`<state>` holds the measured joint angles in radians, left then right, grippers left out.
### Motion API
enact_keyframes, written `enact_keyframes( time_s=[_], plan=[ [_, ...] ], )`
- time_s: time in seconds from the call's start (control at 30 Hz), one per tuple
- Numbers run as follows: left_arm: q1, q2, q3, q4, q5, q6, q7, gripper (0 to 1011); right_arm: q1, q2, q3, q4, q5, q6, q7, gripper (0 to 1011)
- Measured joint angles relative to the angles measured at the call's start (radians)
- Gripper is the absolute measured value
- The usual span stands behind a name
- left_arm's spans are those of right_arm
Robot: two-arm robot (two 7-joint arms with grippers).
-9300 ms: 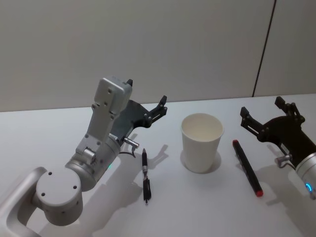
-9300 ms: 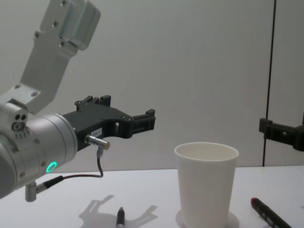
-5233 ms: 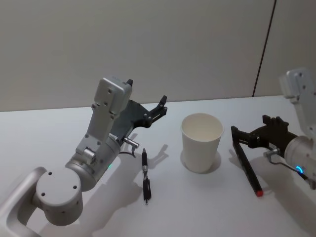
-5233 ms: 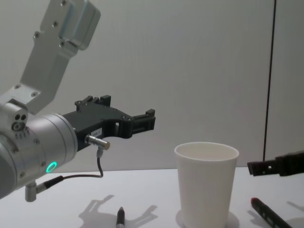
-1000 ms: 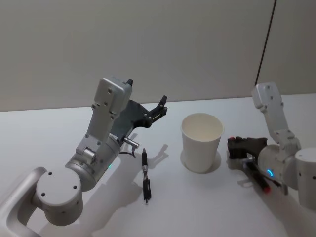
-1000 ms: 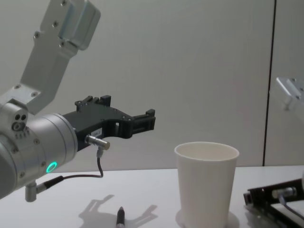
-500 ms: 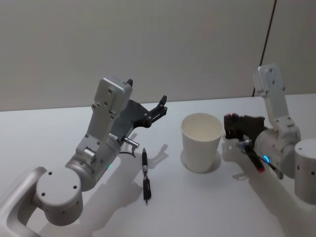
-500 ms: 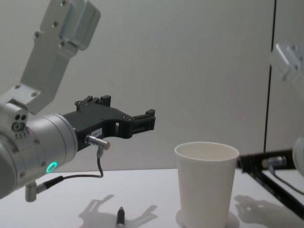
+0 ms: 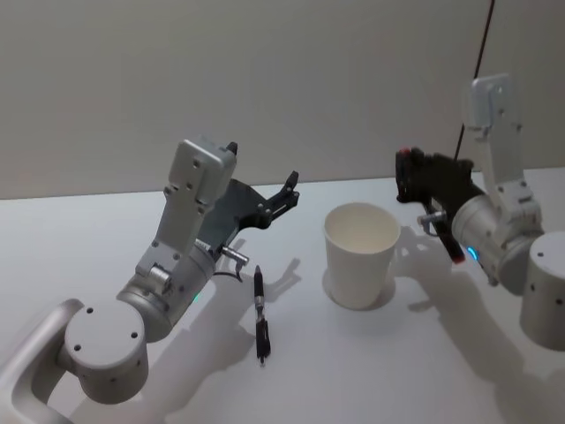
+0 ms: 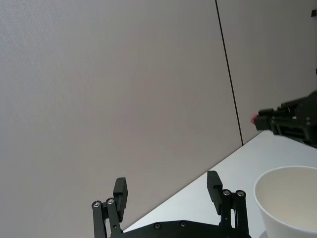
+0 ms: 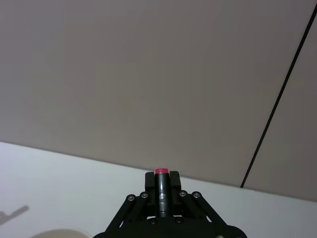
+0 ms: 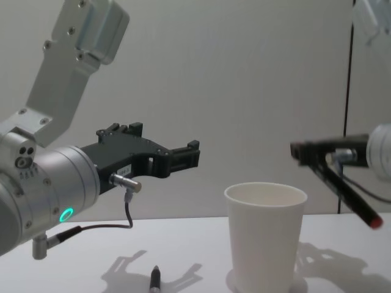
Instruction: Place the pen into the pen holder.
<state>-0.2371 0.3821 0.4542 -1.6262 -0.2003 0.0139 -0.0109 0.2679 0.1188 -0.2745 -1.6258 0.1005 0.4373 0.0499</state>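
The pen holder, a white paper cup (image 9: 360, 254) (image 12: 266, 238), stands upright and empty mid-table. My right gripper (image 9: 408, 178) (image 12: 299, 149) hangs above rim height, just right of the cup, shut on a black pen with red ends (image 9: 450, 247) (image 12: 345, 190) that slants down and away from the cup. In the right wrist view the pen's red end (image 11: 162, 172) pokes out between the shut fingers (image 11: 174, 186). My left gripper (image 9: 261, 164) (image 10: 166, 191) is open, held off the table left of the cup. A second black pen (image 9: 259, 314) lies beneath it.
The white table (image 9: 371, 371) runs back to a plain grey wall with a dark vertical seam (image 9: 477, 62) at the right. Bare tabletop lies in front of the cup. The left arm's grey body (image 9: 132, 318) fills the near left.
My right gripper closed on the red-ended pen where it lay right of the cup and lifted it clear of the table to above rim height. The left arm stayed still.
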Motion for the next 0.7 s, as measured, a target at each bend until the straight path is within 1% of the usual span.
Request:
enact_keyframes(
  time_s=[0.1,0.17,0.2,0.4,0.7],
  plan=[
    [0.000,0.000,0.000,0.000,0.000,0.000,0.000,1001,0.006,-0.005,-0.001,-0.007,-0.010,-0.043,-0.001,161],
    [0.000,0.000,0.000,0.000,0.000,0.000,0.000,1001,0.009,-0.007,-0.001,-0.009,-0.014,-0.061,-0.002,161],
    [0.000,0.000,0.000,0.000,0.000,0.000,0.000,1001,0.012,-0.009,-0.002,-0.012,-0.019,-0.083,-0.002,161],
    [0.000,0.000,0.000,0.000,0.000,0.000,0.000,1001,0.017,-0.014,-0.004,-0.014,-0.037,-0.147,-0.003,161],
    [0.000,0.000,0.000,0.000,0.000,0.000,0.000,1001,0.025,-0.024,-0.013,-0.026,-0.065,-0.180,0.008,161]
  ],
)
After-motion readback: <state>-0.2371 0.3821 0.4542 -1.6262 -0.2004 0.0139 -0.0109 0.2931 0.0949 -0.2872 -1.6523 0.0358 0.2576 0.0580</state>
